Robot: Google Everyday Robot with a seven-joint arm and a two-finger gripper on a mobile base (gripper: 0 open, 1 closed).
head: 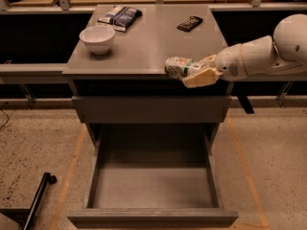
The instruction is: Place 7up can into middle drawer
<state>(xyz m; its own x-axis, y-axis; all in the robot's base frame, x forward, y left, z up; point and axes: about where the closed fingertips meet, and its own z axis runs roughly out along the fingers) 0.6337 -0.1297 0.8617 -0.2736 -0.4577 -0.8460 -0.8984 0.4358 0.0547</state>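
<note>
The 7up can (178, 67), whitish-silver with green and red marks and dented, lies sideways in my gripper (194, 72). The gripper is shut on it and holds it over the front right edge of the cabinet top (153, 42). My white arm (259, 56) reaches in from the right. The middle drawer (152, 186) is pulled wide open below, with a bare grey floor and low side walls. The can is well above it and slightly to the right of its centre.
A white bowl (97, 38) stands at the left of the cabinet top. A dark snack bag (120, 17) lies at the back left and a small black object (190, 23) at the back right. The shut top drawer (151, 109) sits just under the top. A black bar (36, 200) lies on the floor at left.
</note>
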